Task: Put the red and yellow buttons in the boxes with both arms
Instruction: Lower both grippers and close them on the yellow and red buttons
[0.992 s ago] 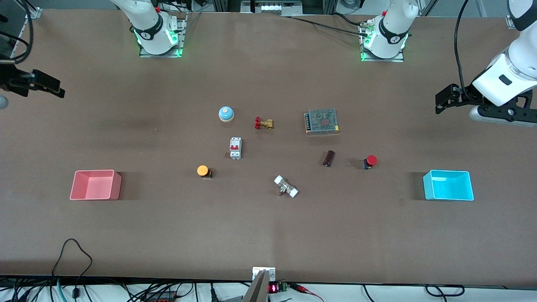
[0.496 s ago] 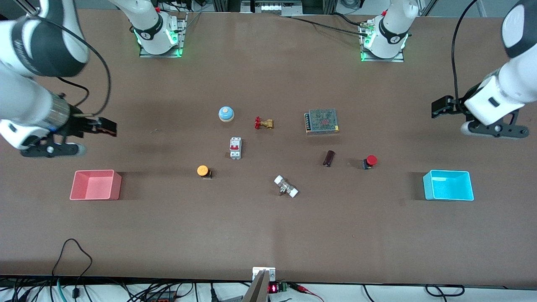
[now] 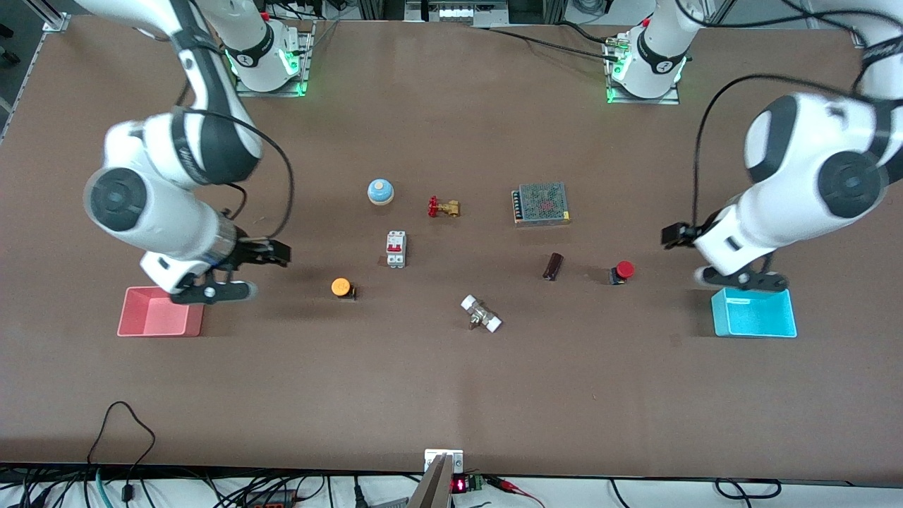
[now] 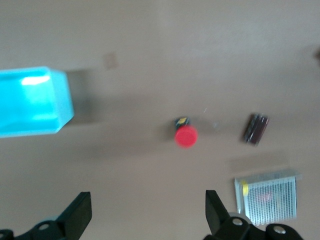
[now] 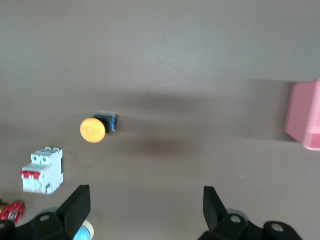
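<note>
The red button [image 3: 623,270] sits on the table toward the left arm's end and shows in the left wrist view [image 4: 186,136]. The yellow button [image 3: 341,287] sits toward the right arm's end and shows in the right wrist view [image 5: 93,130]. The cyan box [image 3: 753,315] and the pink box [image 3: 156,319] stand empty at the two ends. My left gripper [image 3: 674,235] is open and empty over bare table between the red button and the cyan box [image 4: 30,102]. My right gripper [image 3: 277,252] is open and empty over bare table between the pink box [image 5: 305,117] and the yellow button.
In the middle stand a blue bell [image 3: 380,191], a brass valve with a red handle [image 3: 443,207], a white circuit breaker [image 3: 396,249], a metal mesh power supply [image 3: 542,204], a small dark cylinder [image 3: 553,266] and a white-ended fitting [image 3: 481,314].
Both arms have swung in from the table's ends and come lower. Each gripper now hangs between its box and its button. Nothing on the table has moved.
</note>
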`<action>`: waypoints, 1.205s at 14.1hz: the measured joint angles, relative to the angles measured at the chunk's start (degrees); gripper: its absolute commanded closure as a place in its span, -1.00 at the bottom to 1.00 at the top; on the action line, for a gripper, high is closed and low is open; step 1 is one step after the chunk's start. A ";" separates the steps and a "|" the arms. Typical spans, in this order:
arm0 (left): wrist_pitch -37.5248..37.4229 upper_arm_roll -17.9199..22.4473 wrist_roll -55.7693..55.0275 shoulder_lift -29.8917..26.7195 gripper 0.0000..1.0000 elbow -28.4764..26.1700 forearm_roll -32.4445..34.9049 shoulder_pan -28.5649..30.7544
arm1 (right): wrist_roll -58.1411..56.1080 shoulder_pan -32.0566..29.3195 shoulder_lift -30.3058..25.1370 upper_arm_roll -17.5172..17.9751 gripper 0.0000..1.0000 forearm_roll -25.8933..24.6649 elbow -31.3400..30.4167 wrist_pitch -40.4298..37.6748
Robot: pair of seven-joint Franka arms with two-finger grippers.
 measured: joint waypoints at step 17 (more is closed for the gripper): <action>32.72 -0.01 -4.72 8.71 -1.00 -18.59 0.00 -2.63 | 11.37 7.95 17.39 -0.52 -1.00 0.11 3.73 14.43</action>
